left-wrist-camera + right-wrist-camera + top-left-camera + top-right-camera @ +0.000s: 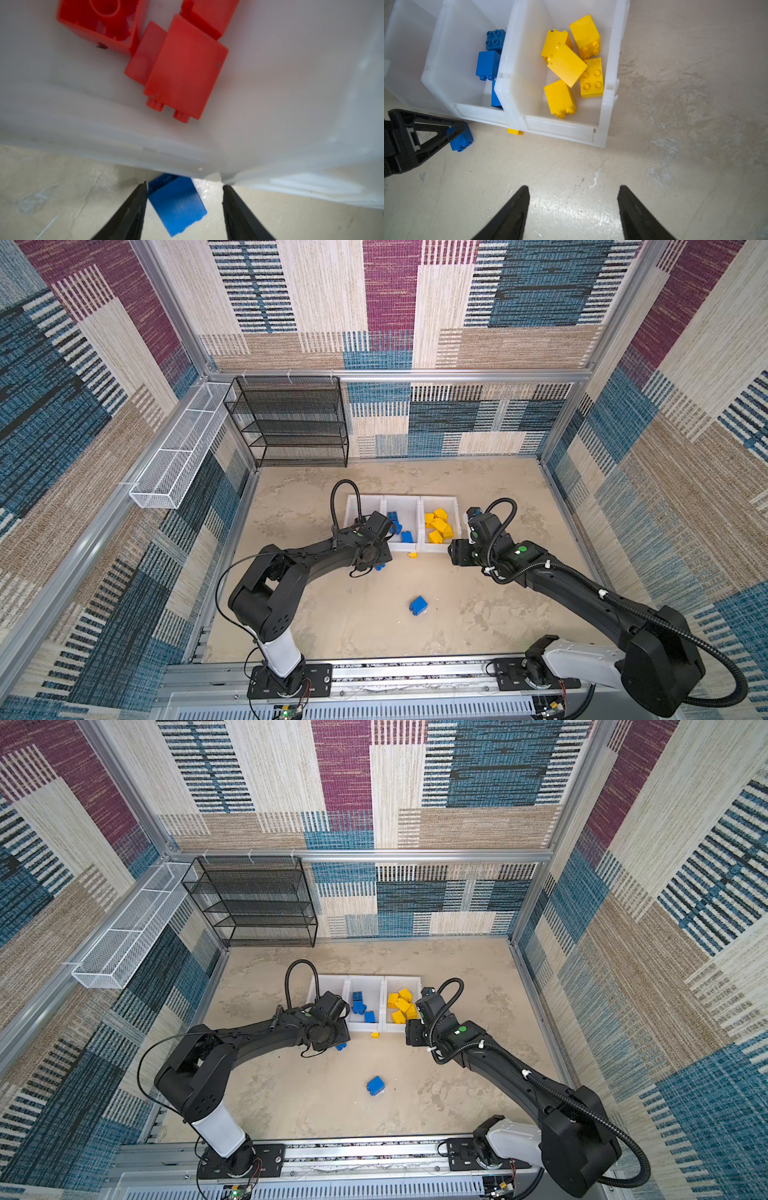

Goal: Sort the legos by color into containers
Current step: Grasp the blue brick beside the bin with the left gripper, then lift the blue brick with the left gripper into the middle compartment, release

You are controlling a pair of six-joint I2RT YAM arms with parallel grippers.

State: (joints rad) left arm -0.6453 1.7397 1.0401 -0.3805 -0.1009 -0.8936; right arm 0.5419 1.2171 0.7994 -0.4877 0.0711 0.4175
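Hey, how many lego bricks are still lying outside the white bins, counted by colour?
Blue: 2, the blue brick between the left fingers and the loose blue brick on the open table.
Yellow: 1, the small yellow piece against the front of the white bins.
Total: 3

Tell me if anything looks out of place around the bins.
Yes: a small yellow piece lies on the table against the front corner of the yellow bin, not inside. Two blue bricks are loose too.

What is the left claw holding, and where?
Nothing yet: the left claw is open around a blue brick, touching just one side of it.
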